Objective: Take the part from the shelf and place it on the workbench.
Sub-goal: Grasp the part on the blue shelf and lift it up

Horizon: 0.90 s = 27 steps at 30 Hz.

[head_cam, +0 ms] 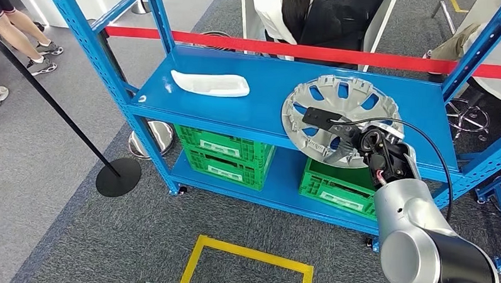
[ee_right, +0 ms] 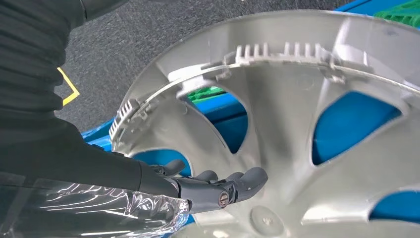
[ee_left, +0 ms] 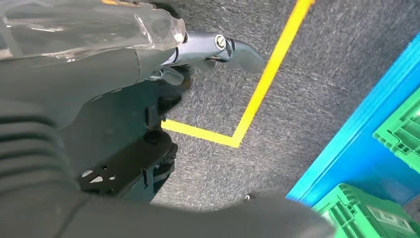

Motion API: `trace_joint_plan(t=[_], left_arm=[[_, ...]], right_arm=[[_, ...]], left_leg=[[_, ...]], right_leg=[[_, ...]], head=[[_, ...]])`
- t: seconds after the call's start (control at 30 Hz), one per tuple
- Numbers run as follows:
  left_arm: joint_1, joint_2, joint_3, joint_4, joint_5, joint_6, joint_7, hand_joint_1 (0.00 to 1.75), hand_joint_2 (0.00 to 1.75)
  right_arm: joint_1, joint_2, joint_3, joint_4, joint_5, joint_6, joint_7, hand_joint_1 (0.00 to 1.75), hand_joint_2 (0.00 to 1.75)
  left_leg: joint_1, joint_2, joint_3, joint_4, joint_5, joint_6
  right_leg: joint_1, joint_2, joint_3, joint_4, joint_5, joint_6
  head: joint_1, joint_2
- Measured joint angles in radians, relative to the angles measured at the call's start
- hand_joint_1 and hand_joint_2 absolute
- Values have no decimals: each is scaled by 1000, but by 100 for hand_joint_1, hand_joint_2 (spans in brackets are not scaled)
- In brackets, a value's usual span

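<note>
Where the blue shelf (head_cam: 262, 101) carries it on the upper level, the silver wheel cover (head_cam: 340, 119) sits tilted at roughly 3 o'clock in the head view, its near rim past the shelf's front edge. The right hand (ee_right: 218, 186) reaches across the cover's ribbed inner face, fingers (ee_right: 247, 178) extended and laid against a spoke; whether it grips, I cannot tell. A white tray-shaped part (head_cam: 210, 83) lies well apart at 11 o'clock. Green crates (head_cam: 225, 154) occupy the lower level. The left hand (ee_left: 218, 49) hangs over grey carpet near yellow floor tape (ee_left: 257, 94), holding nothing, fingers loosely extended.
</note>
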Motion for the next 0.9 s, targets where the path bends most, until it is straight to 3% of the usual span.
trace_joint_plan(t=[0.03, 0.07, 0.1, 0.2, 0.23, 0.3, 0.37, 0.43, 0.5, 0.53, 0.57, 0.6, 0.67, 0.73, 0.8, 0.9], left_arm=[[0, 0, 0, 0, 0, 2, 0, 0, 0], [0, 0, 0, 0, 1, 3, 1, 0, 0], [0, 0, 0, 0, 1, 2, 1, 0, 0], [-1, 0, 0, 0, 1, -4, -2, 0, 0], [-2, -1, 0, -1, 1, -6, -3, 0, 0], [-1, -1, 0, -1, 0, -7, -6, 0, 0], [-1, -2, 0, -1, -1, -10, -9, 0, 0], [-1, -4, 0, -1, -2, -14, -14, 0, 0], [-1, -4, 0, -1, -2, -30, -20, 0, 0], [0, -4, 0, -1, -1, -46, -24, 0, 0], [1, -4, 0, -1, -1, -67, -29, 0, 0], [1, -4, 0, -1, 0, -90, -35, 0, 0], [1, -4, 0, -1, 0, -125, -45, 0, 0], [2, -4, 0, -1, 3, -142, -50, 0, 0], [2, -3, 0, -1, 8, -155, -49, 0, 0], [1, -1, 0, -2, 13, -157, -41, 0, 0]], right_arm=[[1, 0, 0, 0, 0, 0, 0, 0, 175], [2, 0, 0, 0, 0, 0, 0, 0, 175], [2, 0, 0, 0, 0, 0, 0, 0, 175], [-3, 0, 0, -1, 1, 0, 0, 0, 175], [-4, 0, -1, -1, 1, 0, 0, 0, 175], [-5, 1, -1, -2, 0, 0, -2, 0, 175], [-4, 0, -1, -2, -1, 1, -5, 0, 175], [-3, -2, -1, -3, -1, 2, -9, 0, 175], [5, -5, -1, -2, 2, 5, -10, 0, 175], [11, -7, -1, -2, 5, 6, -10, 0, 175], [17, -9, -1, -2, 6, 7, -10, 0, 175], [20, -10, -1, -2, 7, 7, -10, 0, 175], [21, -12, -1, -3, 7, 8, -11, 0, 175], [18, -13, -1, -3, 7, 8, -13, 0, 175], [17, -16, -1, -3, 8, 10, -13, 0, 175], [14, -18, -1, -5, 9, 12, -13, 0, 175]], left_leg=[[0, 0, -14, 42, -14, 1], [-1, 0, -9, 45, -11, 4], [-2, 0, 19, 6, 9, 9], [-14, 2, 141, -191, 66, 29], [-18, 3, 159, -223, 69, 31], [-24, 4, 165, -238, 71, 33], [-21, 5, 171, -251, 84, 39], [-16, 7, 174, -262, 97, 48], [-19, 6, 170, -262, 101, 53], [-21, 5, 168, -262, 101, 54], [-22, 4, 167, -260, 102, 54], [-22, 3, 167, -259, 101, 54], [-24, 2, 165, -252, 97, 50], [-26, 2, 159, -245, 90, 42], [-27, 2, 155, -244, 83, 32], [-24, 3, 144, -215, 60, 16]], right_leg=[[2, -1, -5, 0, 3, -1], [4, -2, -8, 0, 6, -1], [5, -3, -11, 0, 9, 0], [7, -4, -12, -1, 16, 8], [6, -5, -12, -3, 18, 14], [4, -6, -10, -10, 24, 27], [3, -6, -15, -4, 18, 37], [5, -6, -46, 65, -27, 42], [7, -6, -100, 193, -86, 45], [7, -6, -120, 240, -101, 45], [7, -6, -124, 253, -98, 45], [7, -6, -106, 221, -76, 43], [8, -7, -35, 85, -20, 35], [12, -6, 10, -7, 1, 27], [17, -5, 14, -19, -5, 18], [8, -6, 29, -23, -7, 3]], head=[[0, 0], [0, 0], [0, 0], [1, 0], [1, 0], [1, 0], [2, 0], [4, 0], [5, 0], [5, 0], [6, 0], [6, 0], [6, 0], [5, 0], [4, 0], [0, 0]])
